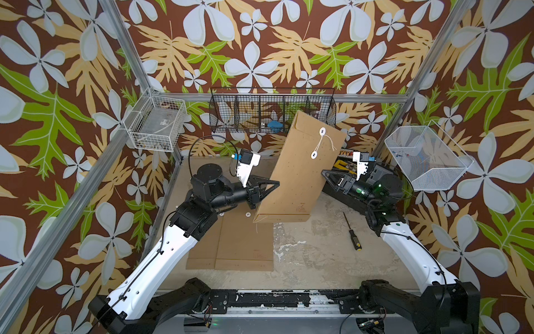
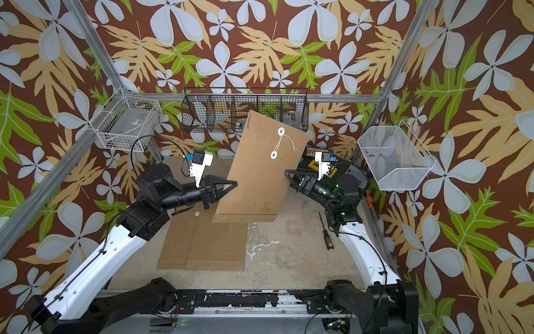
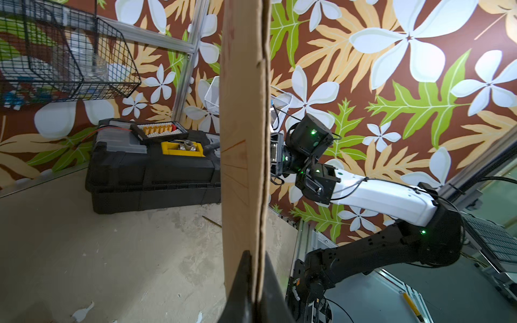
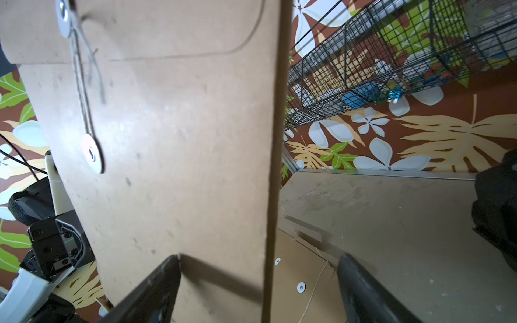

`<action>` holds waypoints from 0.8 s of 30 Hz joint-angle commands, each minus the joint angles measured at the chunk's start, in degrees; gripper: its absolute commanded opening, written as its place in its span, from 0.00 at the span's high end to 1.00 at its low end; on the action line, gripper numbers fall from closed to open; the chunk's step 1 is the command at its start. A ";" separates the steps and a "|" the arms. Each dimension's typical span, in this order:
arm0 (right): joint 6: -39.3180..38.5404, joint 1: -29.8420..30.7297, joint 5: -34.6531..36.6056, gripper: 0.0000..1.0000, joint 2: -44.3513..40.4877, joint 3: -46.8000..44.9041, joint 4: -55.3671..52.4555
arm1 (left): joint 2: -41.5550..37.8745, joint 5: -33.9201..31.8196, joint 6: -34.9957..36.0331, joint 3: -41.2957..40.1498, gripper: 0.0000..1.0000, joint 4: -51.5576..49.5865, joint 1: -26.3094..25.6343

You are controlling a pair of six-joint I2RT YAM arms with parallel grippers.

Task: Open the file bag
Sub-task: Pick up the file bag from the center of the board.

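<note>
**A:** Two pincers on one file bag [image 1: 300, 170]. Which one has it?

**B:** The left pincer [image 1: 276, 183]. It is pressed together on the bag's left-hand edge, roughly midway along. The left wrist view shows its fingers [image 3: 237, 290] clamped on the card. The bag hangs clear of the bench [image 1: 318, 254], mid-frame in both top views.

**A:** And the right pincer [image 1: 325, 175]?

**B:** Spread wide, straddling the opposite edge and gripping nothing. In the right wrist view that edge runs up between its fingers.

**A:** How does the bag lie?

**B:** Its long axis goes from lower centre toward the upper right, with the flap end uppermost in front of the black wire basket [image 1: 271, 110]. The string [image 1: 318, 143] joins the upper button [image 1: 322, 132] to the lower button [image 1: 314, 155], above and slightly left of the right pincer in the frame.

**A:** So the right arm is nearer the string?

**B:** Much nearer, I'd judge. It reaches in from the right edge of the frame, forearm low, wrist level with mid-bag. It would need to climb along that edge to reach the string.
</note>
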 commanded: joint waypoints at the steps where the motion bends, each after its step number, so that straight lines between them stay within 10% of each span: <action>1: 5.33 -0.06 -3.60 0.11 0.56 0.79 9.11 | -0.71 4.16 -2.63 -0.76 1.00 7.46 0.31; 24: 23.65 -0.85 -9.75 0.45 2.78 3.88 32.30 | -2.00 -0.48 -7.70 -3.86 1.00 8.02 4.50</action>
